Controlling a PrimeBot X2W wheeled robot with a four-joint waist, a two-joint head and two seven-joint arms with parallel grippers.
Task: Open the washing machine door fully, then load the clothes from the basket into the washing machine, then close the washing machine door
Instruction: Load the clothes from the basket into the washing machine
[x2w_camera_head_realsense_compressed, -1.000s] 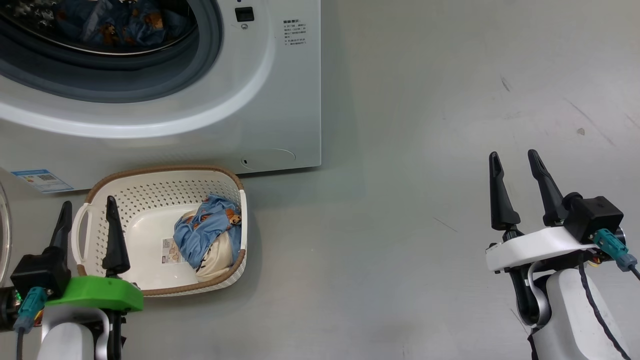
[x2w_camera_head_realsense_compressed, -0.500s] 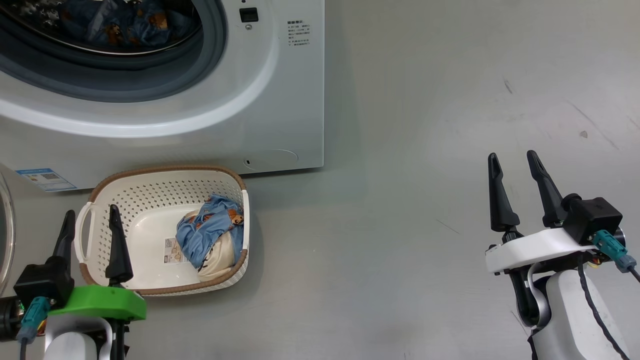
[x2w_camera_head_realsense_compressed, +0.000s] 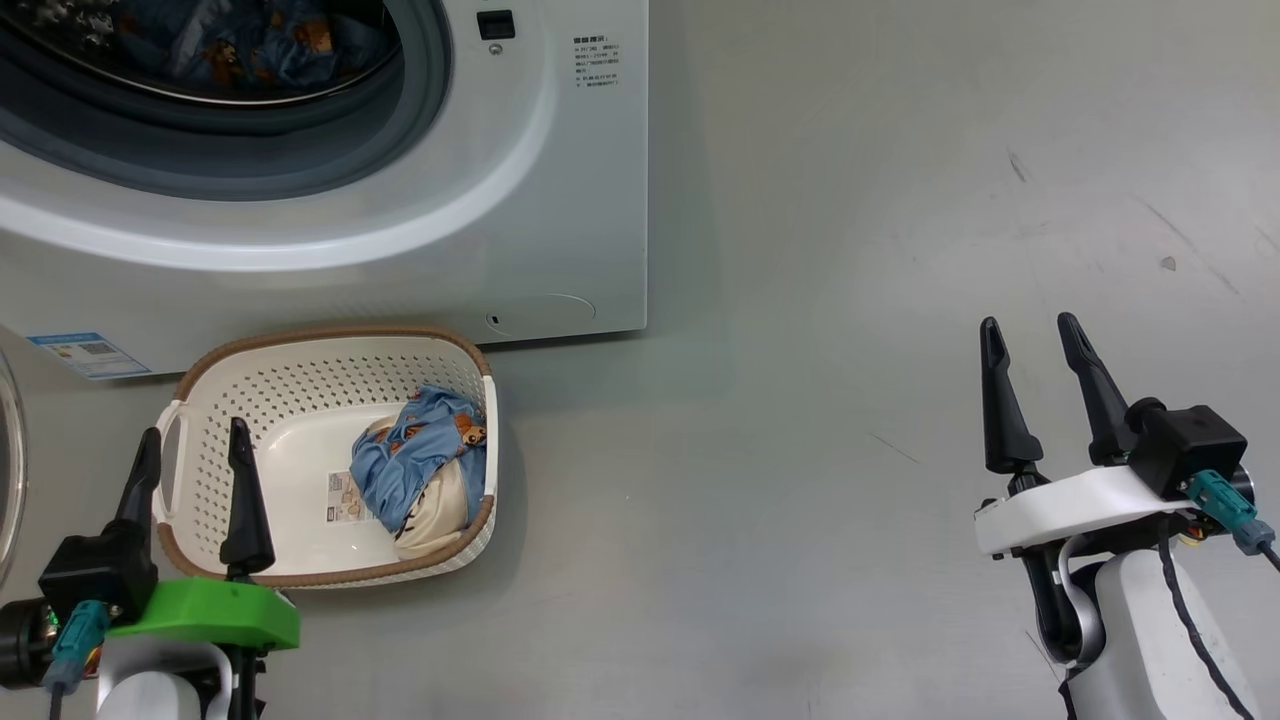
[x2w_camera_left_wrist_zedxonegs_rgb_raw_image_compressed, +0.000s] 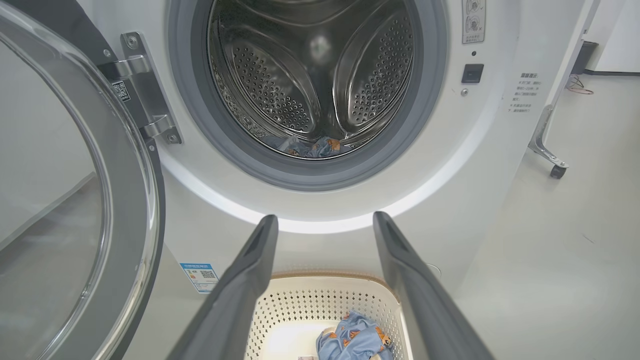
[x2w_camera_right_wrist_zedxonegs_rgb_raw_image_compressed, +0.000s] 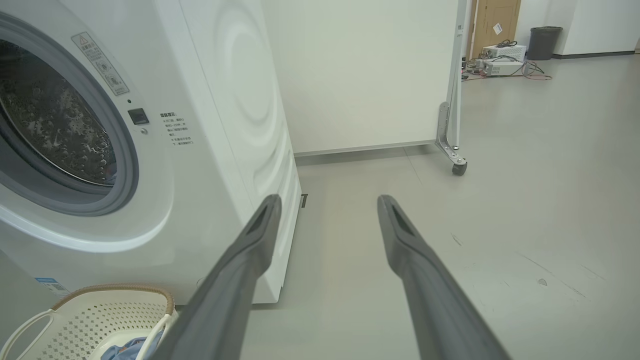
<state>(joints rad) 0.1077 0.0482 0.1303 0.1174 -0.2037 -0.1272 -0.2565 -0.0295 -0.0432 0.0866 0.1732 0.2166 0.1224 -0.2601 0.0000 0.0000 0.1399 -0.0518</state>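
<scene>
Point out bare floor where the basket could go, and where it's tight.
Free: the floor right of the washing machine, out to the right hand. Crowded: the narrow strip between the basket and the machine front, with the left hand over its near rim.

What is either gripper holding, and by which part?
Nothing. The left gripper and right gripper both stand open, with nothing between the fingers. The light blue bear-print fabric bundle lies untouched in the cream-white perforated plastic basket.

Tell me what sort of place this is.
Probably a lab or test room: the washing machine stands beside a wheeled white partition, with electronics and loose cables on the floor.
</scene>
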